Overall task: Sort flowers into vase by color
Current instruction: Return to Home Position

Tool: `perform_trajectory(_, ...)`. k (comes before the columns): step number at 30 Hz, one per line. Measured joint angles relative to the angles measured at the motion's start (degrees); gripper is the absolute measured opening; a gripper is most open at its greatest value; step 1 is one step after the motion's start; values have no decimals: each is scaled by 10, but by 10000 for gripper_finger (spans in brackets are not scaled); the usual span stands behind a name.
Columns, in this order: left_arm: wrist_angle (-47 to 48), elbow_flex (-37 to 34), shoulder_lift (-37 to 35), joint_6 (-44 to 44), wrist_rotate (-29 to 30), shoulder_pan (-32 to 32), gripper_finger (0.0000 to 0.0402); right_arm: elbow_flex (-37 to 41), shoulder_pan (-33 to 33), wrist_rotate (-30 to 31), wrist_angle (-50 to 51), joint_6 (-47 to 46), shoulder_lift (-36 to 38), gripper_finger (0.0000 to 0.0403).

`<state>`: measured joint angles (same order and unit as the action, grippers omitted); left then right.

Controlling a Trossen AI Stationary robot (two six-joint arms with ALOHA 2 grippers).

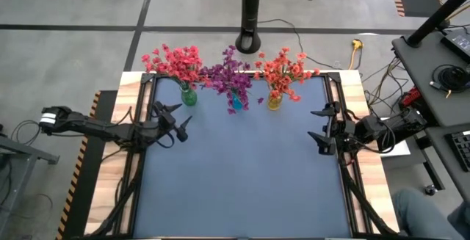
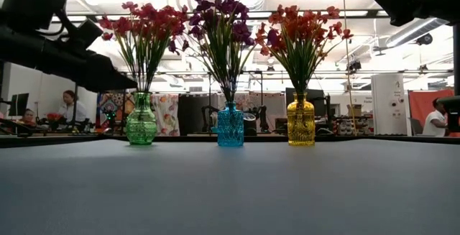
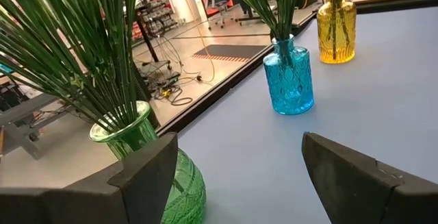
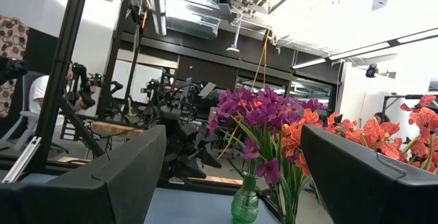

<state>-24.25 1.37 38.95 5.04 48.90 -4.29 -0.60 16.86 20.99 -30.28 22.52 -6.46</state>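
Three glass vases stand in a row along the table's far edge. The green vase [image 1: 189, 97] holds the pink-red flowers [image 1: 175, 62], the blue vase [image 1: 235, 104] the purple flowers [image 1: 229, 75], and the yellow vase [image 1: 274, 102] the orange-red flowers [image 1: 285, 70]. All stems stick down into the vase necks. My left gripper [image 1: 182, 119] is open, raised, just near of the green vase [image 3: 174, 176]. My right gripper [image 1: 312, 124] is open, raised by the table's right edge, near of the yellow vase [image 2: 300, 122]. Neither holds anything.
The blue-grey mat [image 1: 242, 174] stretches from the vases to the near edge. A black post [image 1: 251, 20] stands beyond the far edge. Black frame rails [image 1: 341, 152] run along the table's left and right sides. People sit in the room behind [image 2: 70, 106].
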Motion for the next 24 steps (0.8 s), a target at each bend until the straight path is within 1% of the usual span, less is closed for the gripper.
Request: perform_trajectory(24,0,0,47,0,0,0,294,0,0,0,0,0,0,331)
